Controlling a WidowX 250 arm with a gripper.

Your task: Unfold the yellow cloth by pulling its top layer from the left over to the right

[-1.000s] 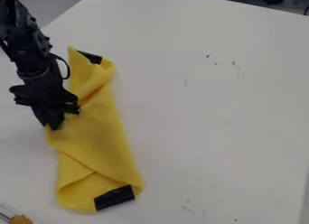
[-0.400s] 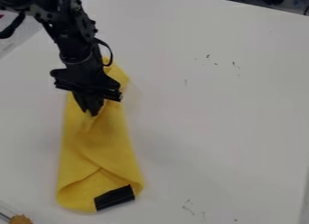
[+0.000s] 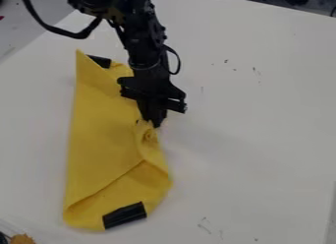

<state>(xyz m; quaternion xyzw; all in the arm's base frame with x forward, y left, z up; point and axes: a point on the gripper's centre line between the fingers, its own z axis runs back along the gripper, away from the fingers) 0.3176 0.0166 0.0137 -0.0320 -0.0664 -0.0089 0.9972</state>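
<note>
My claw (image 3: 154, 124) is pinched shut on the cloth (image 3: 105, 135) at its two-o'clock edge, near the middle of the table. Folding looks partway: creased near six, bunched edge left to flatten.

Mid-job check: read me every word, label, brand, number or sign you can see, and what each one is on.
There is no text that I can read.
Yellow cloth: no lettering visible.
Black patches at its lower end and upper end: no readable print.
White table: small dark marks, none forming a letter or number.
Gripper, at the cloth's right edge: nothing readable.
</note>
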